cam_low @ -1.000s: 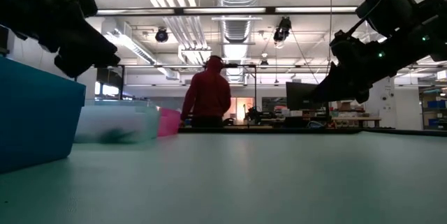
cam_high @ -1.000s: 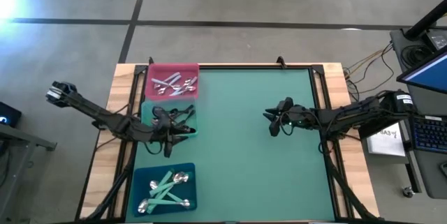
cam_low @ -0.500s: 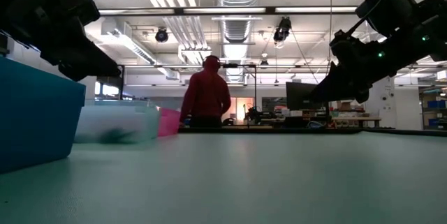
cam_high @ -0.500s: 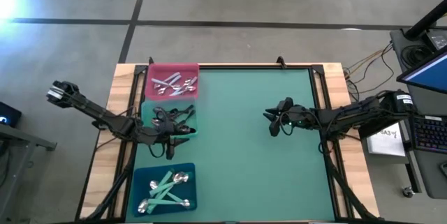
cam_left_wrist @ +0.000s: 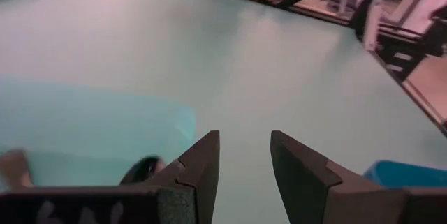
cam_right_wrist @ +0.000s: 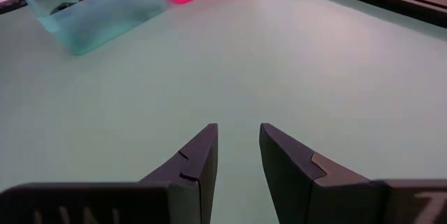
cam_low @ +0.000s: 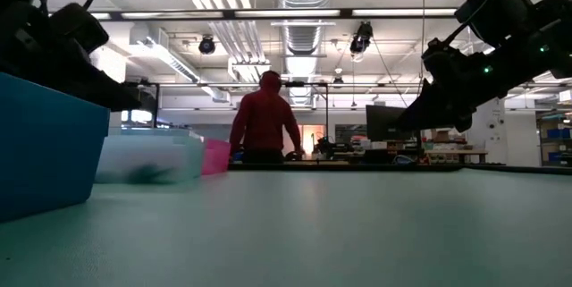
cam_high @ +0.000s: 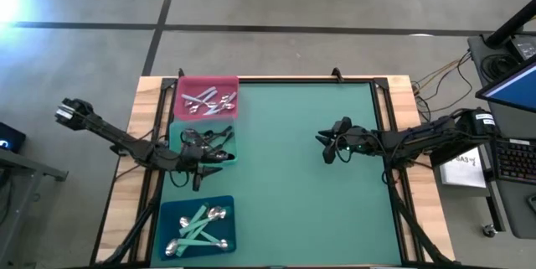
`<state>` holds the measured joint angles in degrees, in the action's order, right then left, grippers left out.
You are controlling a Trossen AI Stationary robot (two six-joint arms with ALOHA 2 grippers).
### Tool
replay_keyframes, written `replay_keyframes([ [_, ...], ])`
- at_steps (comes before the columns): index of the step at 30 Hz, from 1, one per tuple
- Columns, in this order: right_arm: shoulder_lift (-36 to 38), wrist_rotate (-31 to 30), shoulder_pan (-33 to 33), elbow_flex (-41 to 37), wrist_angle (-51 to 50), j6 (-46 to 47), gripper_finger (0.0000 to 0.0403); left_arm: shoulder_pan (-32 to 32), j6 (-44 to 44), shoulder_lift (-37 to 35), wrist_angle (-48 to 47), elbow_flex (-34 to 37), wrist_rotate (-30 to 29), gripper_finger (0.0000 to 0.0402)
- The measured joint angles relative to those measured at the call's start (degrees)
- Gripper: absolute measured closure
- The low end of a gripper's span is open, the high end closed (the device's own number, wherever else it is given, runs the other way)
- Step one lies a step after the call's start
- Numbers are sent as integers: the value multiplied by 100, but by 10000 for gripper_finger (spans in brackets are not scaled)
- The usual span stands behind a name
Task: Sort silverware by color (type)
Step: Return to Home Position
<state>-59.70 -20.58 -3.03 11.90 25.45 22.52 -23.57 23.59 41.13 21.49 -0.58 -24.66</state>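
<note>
Left arm (cam_high: 126, 142), 9 o'clock; right arm (cam_high: 419, 139), 3 o'clock: black, slender, jointed links, black cables alongside. Left gripper (cam_left_wrist: 244, 135), right gripper (cam_right_wrist: 238, 126): two dark, flat, notched wedge fingers each. Green lights (cam_low: 487, 69) on right arm.

Black-handled spoons (cam_high: 214, 139) sit heaped just beside the left gripper (cam_high: 193, 168); pale-handled pieces (cam_high: 207, 99) are piled farther beyond them, and mint-handled spoons (cam_high: 199, 225) lie crisscrossed on its opposite side.

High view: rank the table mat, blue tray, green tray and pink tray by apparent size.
1. Table mat, by far largest.
2. Blue tray, then green tray; the left arm hides part of the green one.
3. Pink tray, smallest.
</note>
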Motion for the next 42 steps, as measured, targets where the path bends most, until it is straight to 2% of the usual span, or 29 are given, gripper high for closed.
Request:
replay_keyframes([
  [5, 0, -1, 0, 0, -2, -2, 305, 0, -605, -659, -331, 0, 77, 288],
  [27, 0, 0, 0, 0, -2, 1, 305, 0, -638, -2624, -1692, 2, 76, 288],
  [42, -2, 0, 0, 0, -2, -2, 305, 0, -596, -3498, -1732, 5, 80, 288],
])
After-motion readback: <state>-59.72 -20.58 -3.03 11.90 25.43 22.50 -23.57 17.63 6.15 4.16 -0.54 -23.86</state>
